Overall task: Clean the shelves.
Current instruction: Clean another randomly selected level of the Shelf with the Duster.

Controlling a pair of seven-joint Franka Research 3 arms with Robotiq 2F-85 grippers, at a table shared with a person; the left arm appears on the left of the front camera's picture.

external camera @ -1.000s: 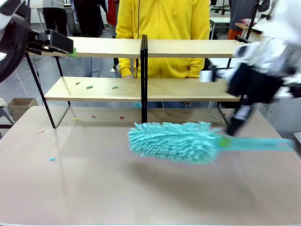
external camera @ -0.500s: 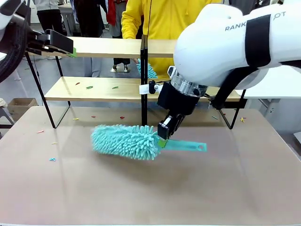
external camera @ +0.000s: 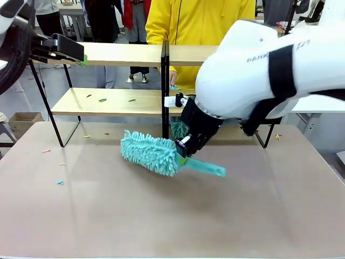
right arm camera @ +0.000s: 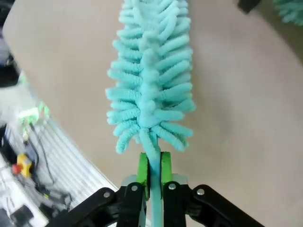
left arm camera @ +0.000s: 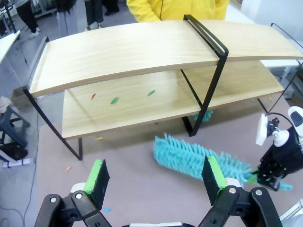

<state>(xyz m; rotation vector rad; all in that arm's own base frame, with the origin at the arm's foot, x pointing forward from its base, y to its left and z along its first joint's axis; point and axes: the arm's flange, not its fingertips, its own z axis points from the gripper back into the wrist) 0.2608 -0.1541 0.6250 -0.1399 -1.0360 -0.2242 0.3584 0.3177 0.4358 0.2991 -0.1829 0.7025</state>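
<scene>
R gripper tight on duster handle, head's swung back, tilting up at shelves; L gripper agape; scraps unswept

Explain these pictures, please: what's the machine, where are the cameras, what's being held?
Two white robot arms share a table with a person in a yellow top. The wide picture looks across the table from between the arms; the other two come from a camera on each wrist. The right gripper is shut on the handle of a fluffy teal duster, in front of the shelves. The left gripper is open, up by the top shelf. Small coloured scraps lie on the lower board.
</scene>
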